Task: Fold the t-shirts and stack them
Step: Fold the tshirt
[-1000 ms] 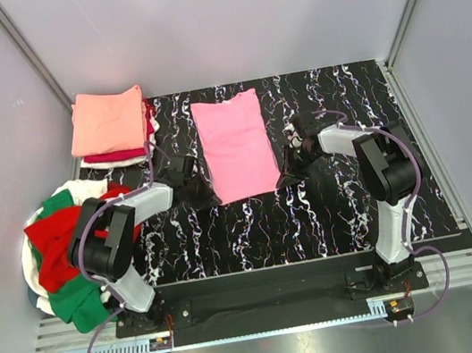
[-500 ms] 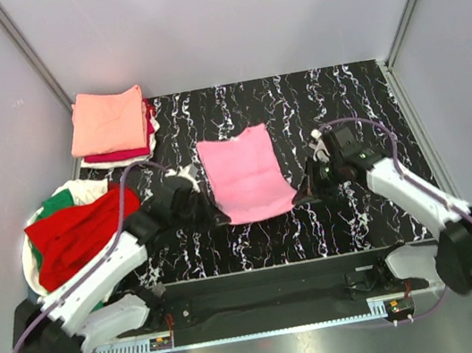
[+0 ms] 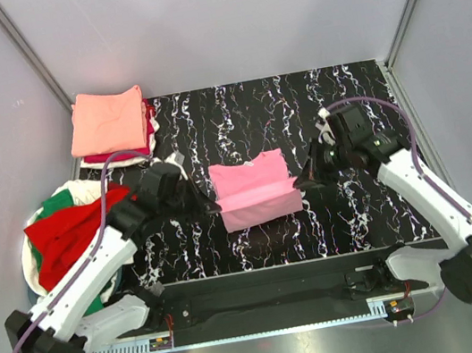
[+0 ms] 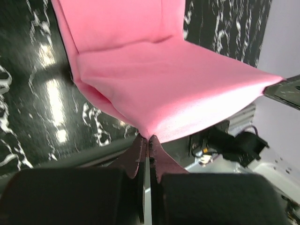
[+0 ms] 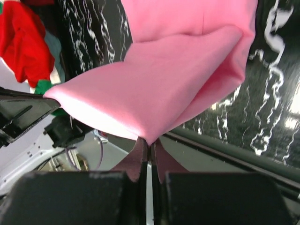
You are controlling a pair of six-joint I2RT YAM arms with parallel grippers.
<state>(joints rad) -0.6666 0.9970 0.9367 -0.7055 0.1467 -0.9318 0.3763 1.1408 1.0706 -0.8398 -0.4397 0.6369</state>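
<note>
**A:** Where's the bubblegum-pink soft cloth t-shirt point(image 3: 255, 193)?

**B:** In the middle of the black, white-veined tabletop point(image 3: 358, 93), between the two arms. Its far half lies flat and its near hem is raised off the surface.

**A:** And the grippers?

**B:** The left gripper point(image 4: 148, 140) is pinched tight on the hem's left corner, and the right gripper point(image 5: 150, 140) on its right corner. With both corners held level the edge stretches taut, so I'd judge it can be laid over the far half as a clean crosswise fold.

**A:** The others?

**B:** A folded pile topped by a salmon-orange tee point(image 3: 107, 121) sits at the far left, probably where this one is headed. Crumpled red, green and white tees point(image 3: 70, 240) are heaped at the left edge. Whether the pink sleeves are tucked under, I can't tell from above.
</note>
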